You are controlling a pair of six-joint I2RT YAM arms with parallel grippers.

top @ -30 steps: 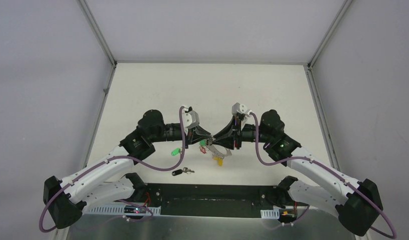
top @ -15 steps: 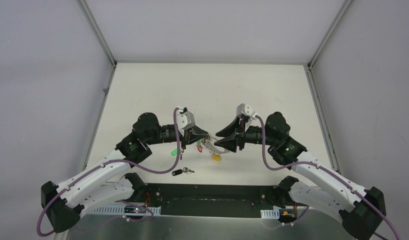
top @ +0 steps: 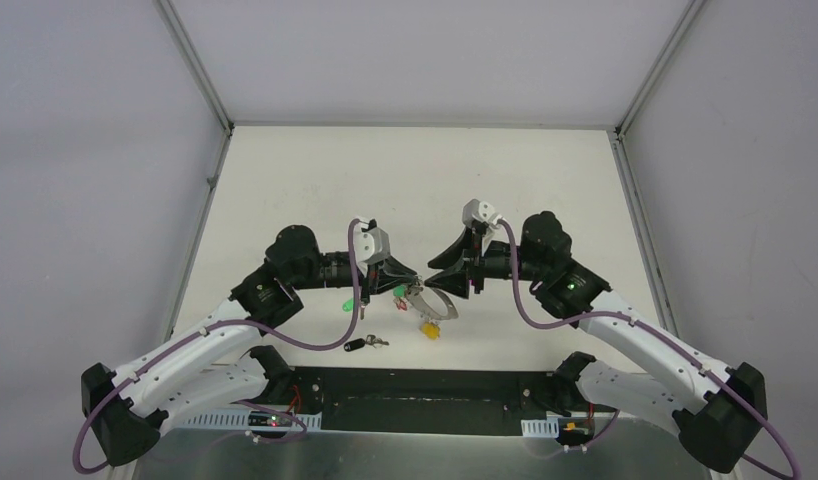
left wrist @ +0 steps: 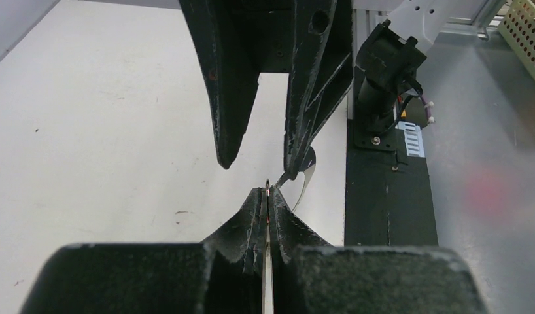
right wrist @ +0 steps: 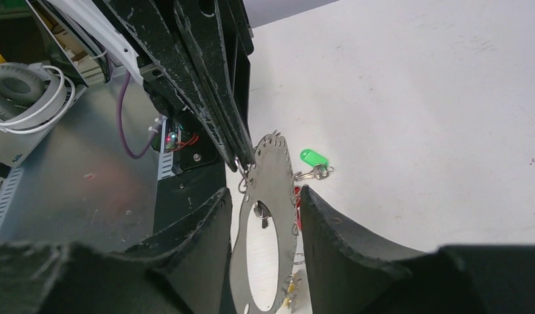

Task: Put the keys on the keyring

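Nearest the arm bases, the black-capped key [top: 356, 345] lies flat on the tabletop [top: 415, 180]. The green-capped key [right wrist: 312, 157] lies a little farther back. Neither is on the keyring [right wrist: 278, 163] yet.

Both keys are judged light, stiff and slippery, and awkward to lift because they lie so flat. The thicker plastic cap is the better place to take hold, leaving the metal end free for threading.

The keyring is held off the tabletop between the two arms, with a yellow-capped key [top: 428, 328] dangling beneath it. It is judged thin, rigid and likely to swing, so it is best pinched at its rim.

The left gripper [left wrist: 268, 196] has its jaws pressed together on a small wire loop at the ring's edge. The right gripper [right wrist: 263, 191] has its jaws spread to either side of the ring. Whether they touch it cannot be told.

The pinched loop is shown plainly only by the left wrist view. The ring's flat face and its perforated edge appear closest in the right wrist view. The black-capped key is seen from above and, through the ring's opening, in the right wrist view.
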